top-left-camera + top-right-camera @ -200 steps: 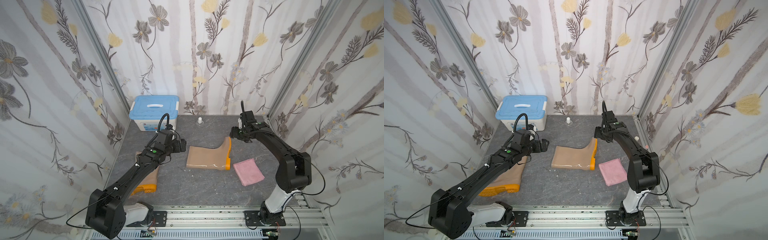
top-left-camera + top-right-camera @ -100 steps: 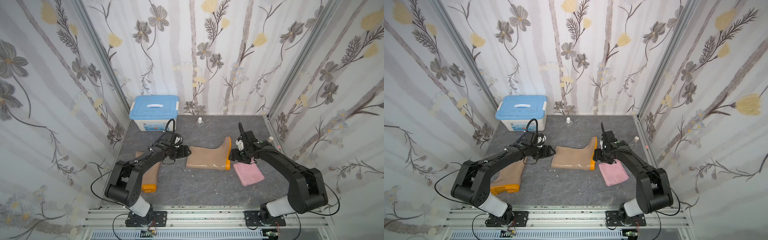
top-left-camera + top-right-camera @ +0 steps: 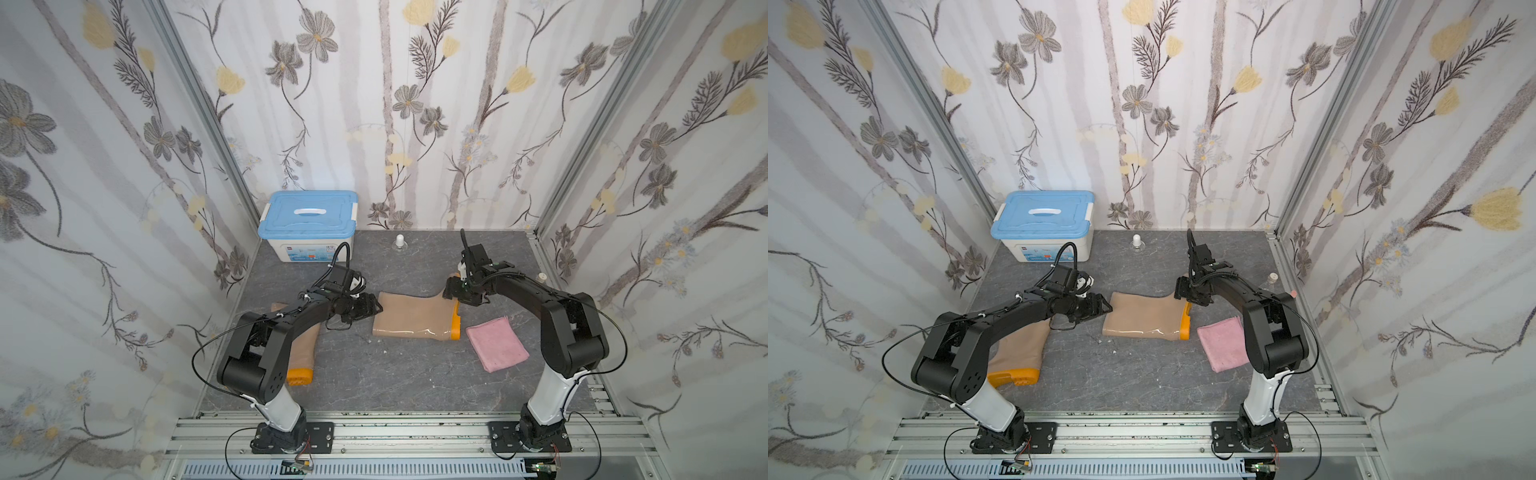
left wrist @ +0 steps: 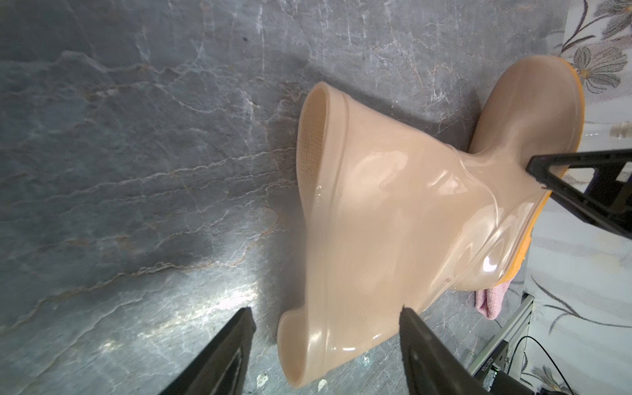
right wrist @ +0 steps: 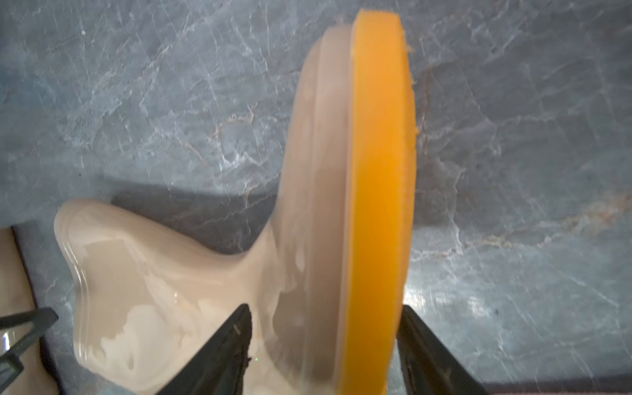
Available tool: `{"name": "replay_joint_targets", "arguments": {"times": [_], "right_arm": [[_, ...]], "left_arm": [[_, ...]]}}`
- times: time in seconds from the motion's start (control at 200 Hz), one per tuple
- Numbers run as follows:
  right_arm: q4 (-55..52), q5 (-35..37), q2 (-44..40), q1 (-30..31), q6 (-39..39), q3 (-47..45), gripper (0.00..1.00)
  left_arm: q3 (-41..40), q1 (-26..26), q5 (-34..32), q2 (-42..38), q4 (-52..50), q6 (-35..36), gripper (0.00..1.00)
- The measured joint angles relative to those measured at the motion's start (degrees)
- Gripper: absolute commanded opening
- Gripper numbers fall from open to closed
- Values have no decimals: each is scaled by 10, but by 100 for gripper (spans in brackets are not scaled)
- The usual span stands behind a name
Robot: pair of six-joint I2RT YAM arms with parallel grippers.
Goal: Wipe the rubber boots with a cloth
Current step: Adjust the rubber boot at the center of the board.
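One rubber boot [image 3: 415, 318] [image 3: 1144, 318] lies on its side mid-table, shaft mouth to the left, orange sole to the right, toe toward the back wall. My left gripper [image 3: 376, 309] [image 4: 325, 308] is open, and the near corner of the boot's shaft rim [image 4: 307, 342] sits between its jaws with a gap on one side. My right gripper [image 3: 455, 291] [image 5: 325, 307] is open and straddles the boot's foot, with the orange sole [image 5: 376, 171] beside one finger. The other boot [image 3: 305, 349] lies partly under my left arm. The pink cloth [image 3: 496, 343] [image 3: 1223, 343] lies flat just right of the sole.
A white box with a blue lid [image 3: 309, 226] stands at the back left. A small white bottle [image 3: 400, 241] stands at the back, another small one [image 3: 541, 277] by the right wall. Flowered walls close in three sides.
Both arms dropped from above to table height. The left jaws narrowed around the shaft rim. The right gripper went from beside the cloth to the boot's toe. The boot stayed put.
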Motion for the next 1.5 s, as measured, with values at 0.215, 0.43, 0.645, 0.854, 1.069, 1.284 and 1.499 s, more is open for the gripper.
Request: {"name": "replay_joint_targets", "arguments": {"times": [0.215,0.43,0.645,0.854,1.069,1.284,1.499], "right_arm": [[1,-13,63,-13,2,51,51],[3,-116,86,-64,-21,52,48],[-2,-141,94,-70,-42,57,47],[-13,-146,100,-71,-55,66,47],[-29,-146,107,-71,-63,82,47],[-50,-145,116,-71,-68,99,47],[-72,-133,118,-69,-73,117,56]], "left_arm": [[-1,2,2,25,9,0,61],[-6,3,12,48,31,-2,50],[-6,3,26,73,57,-12,43],[-5,6,55,99,103,-27,31],[-2,8,82,126,137,-46,8],[-3,8,91,127,151,-47,0],[-13,8,88,118,157,-47,0]]}}
